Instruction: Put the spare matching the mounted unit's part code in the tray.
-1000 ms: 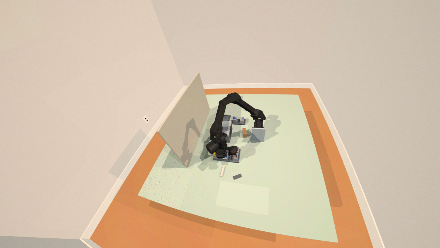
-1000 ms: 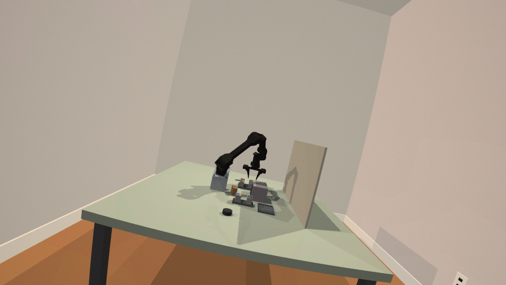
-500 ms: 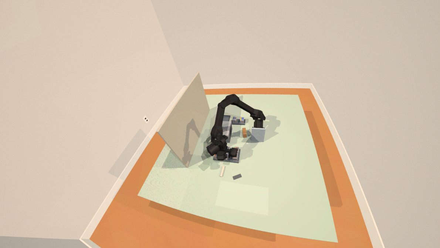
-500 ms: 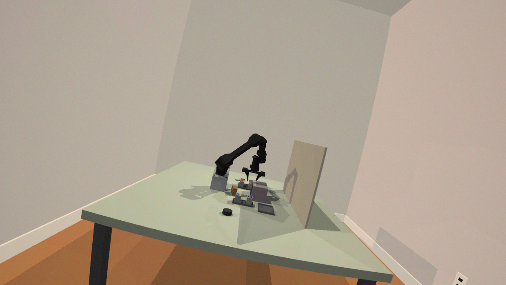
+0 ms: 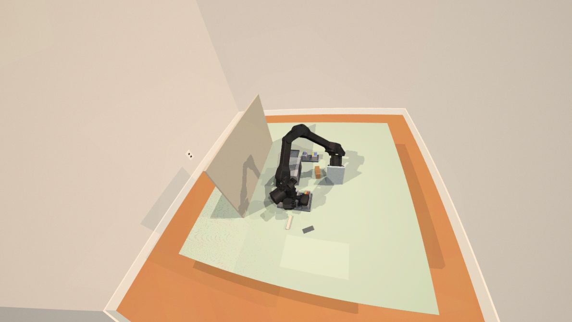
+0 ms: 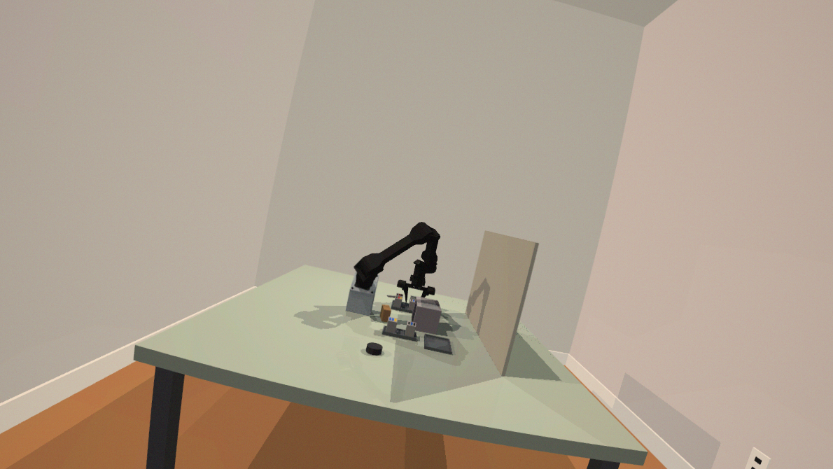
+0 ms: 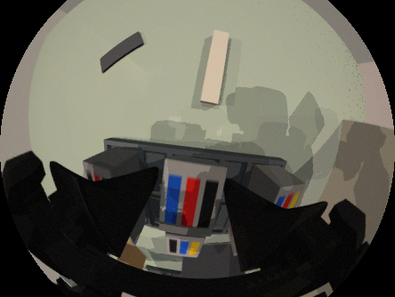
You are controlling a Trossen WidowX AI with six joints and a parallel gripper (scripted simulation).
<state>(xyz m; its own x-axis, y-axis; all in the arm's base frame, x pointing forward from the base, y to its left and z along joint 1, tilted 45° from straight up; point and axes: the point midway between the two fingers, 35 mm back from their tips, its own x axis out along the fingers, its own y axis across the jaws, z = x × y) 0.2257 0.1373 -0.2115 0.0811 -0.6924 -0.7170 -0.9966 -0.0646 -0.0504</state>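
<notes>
Fingers spread, the gripper (image 7: 189, 202) straddles the upright spare (image 7: 189, 198) — blue-red-black stripes vertical — ungripped.

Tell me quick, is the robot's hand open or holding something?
Hand: open partway, holding nothing; its fingers straddle the spare with blue, red and black stripes.
</notes>
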